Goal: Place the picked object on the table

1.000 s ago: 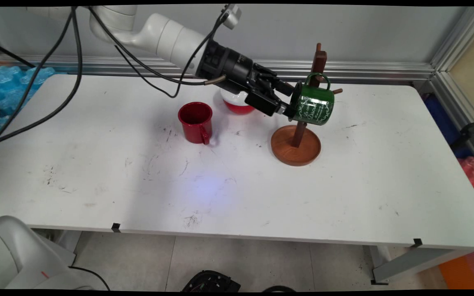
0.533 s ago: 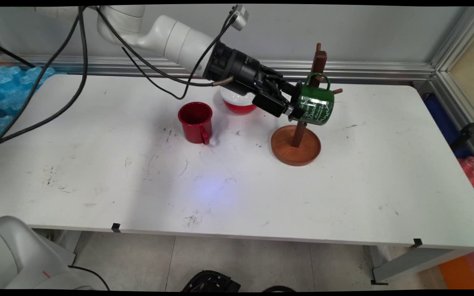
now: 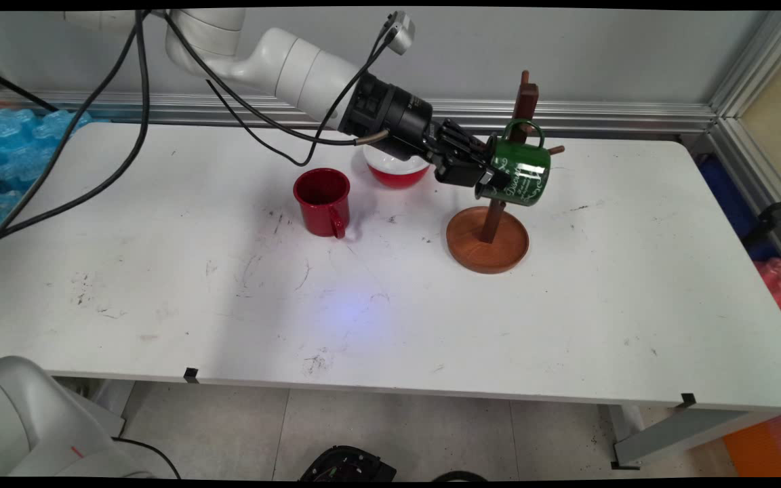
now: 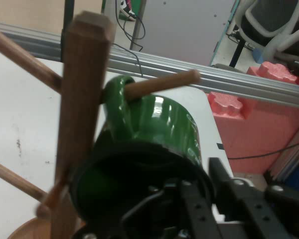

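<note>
Fingers (image 3: pixel 487 181) grip the green mug's (image 3: pixel 525 175) rim, its handle over a rack (image 3: pixel 492 224) peg; fingertips hidden.

The gripper (image 3: pixel 484 177) hides part of the green mug's (image 3: pixel 521 175) rim; the red bowl (image 3: pixel 396 172) is half covered at its 12 o'clock edge.

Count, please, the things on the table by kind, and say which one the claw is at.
Mugs: 2, a red mug standing on the table and a green mug hanging on a peg, with the claw at its rim.
Bowls: 1, a red and white bowl.
Mug trees: 1, a wooden mug tree.
Total: 4.
</note>
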`<state>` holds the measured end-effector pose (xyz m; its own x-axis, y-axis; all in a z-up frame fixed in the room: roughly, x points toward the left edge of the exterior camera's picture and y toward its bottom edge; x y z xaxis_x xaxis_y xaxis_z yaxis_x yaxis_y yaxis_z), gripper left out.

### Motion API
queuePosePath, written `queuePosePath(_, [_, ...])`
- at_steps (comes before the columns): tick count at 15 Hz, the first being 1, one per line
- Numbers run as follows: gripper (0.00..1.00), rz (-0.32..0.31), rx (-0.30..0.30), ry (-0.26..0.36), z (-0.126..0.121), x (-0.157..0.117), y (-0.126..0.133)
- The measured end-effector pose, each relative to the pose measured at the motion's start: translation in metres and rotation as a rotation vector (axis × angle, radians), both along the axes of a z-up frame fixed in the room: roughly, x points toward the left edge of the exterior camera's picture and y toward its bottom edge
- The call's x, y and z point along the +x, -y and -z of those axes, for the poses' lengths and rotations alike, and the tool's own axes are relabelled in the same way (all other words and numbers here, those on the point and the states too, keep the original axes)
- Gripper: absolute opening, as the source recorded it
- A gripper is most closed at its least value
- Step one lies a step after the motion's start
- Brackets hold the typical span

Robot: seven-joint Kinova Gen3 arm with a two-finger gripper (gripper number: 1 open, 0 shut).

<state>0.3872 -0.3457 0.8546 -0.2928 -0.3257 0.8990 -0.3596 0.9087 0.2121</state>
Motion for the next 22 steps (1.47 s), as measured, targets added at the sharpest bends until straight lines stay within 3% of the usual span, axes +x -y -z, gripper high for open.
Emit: queuePosePath(22, [0.0,0.0,0.006,0.008,-0.011,-0.004,0.001])
